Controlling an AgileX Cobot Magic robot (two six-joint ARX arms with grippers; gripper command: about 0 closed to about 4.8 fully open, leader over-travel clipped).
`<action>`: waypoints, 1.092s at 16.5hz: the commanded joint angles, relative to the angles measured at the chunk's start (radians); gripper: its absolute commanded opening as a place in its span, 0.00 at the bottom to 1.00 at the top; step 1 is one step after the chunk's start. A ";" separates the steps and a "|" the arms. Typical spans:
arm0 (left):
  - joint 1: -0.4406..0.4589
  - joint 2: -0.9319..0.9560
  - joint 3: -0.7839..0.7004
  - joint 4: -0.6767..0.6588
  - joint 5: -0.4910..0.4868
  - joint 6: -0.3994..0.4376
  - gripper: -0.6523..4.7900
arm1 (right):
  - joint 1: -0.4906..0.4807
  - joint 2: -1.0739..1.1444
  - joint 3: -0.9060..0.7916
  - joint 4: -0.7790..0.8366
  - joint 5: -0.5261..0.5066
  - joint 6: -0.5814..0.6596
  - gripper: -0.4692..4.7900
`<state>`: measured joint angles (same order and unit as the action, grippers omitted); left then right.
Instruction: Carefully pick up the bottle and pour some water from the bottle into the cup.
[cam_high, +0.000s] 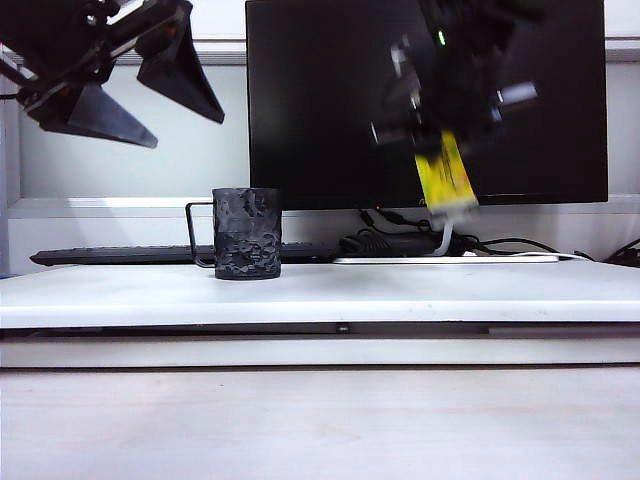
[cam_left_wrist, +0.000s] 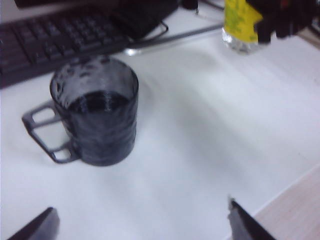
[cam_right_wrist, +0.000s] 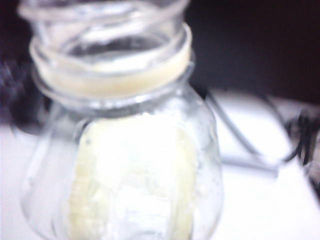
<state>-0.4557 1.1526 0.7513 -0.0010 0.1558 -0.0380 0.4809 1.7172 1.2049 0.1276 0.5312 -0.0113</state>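
Surface: a white raised worktop (cam_high: 400, 290) on a pale wooden desk (cam_high: 320, 420); a black keyboard (cam_high: 120, 256) and cables lie along its back edge.
Room: a dark monitor (cam_high: 330, 100) stands behind, against a white wall.
Cup: the dark hammered cup (cam_high: 247, 233) stands upright left of the worktop's middle, near the back edge, its wire handle toward the left.
Left arm: my left gripper (cam_high: 120, 75) hovers high above the worktop's left end, its black fingers spread wide, holding nothing.
Right arm: my right gripper (cam_high: 430, 105) is raised in front of the monitor, pinching the bottle (cam_high: 446, 175), which hangs tilted in the air above the worktop's back edge, well right of the cup.
Left wrist view only: the cup's inside (cam_left_wrist: 97, 102) looks dark; I cannot tell whether it holds liquid.
Right wrist view only: the bottle's open, capless neck (cam_right_wrist: 107, 55), close and blurred; the water cannot be made out.
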 joint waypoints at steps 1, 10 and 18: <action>0.000 -0.005 0.004 0.004 0.006 0.004 1.00 | -0.001 -0.009 -0.069 0.105 -0.035 0.093 0.27; 0.000 -0.004 0.004 0.000 0.025 0.003 1.00 | -0.001 -0.005 -0.278 0.253 -0.061 0.206 0.27; 0.000 -0.004 0.004 -0.006 0.029 0.003 1.00 | -0.001 -0.005 -0.320 0.251 -0.062 0.217 0.35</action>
<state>-0.4557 1.1526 0.7513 -0.0154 0.1776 -0.0376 0.4797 1.7039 0.8948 0.4580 0.4774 0.2016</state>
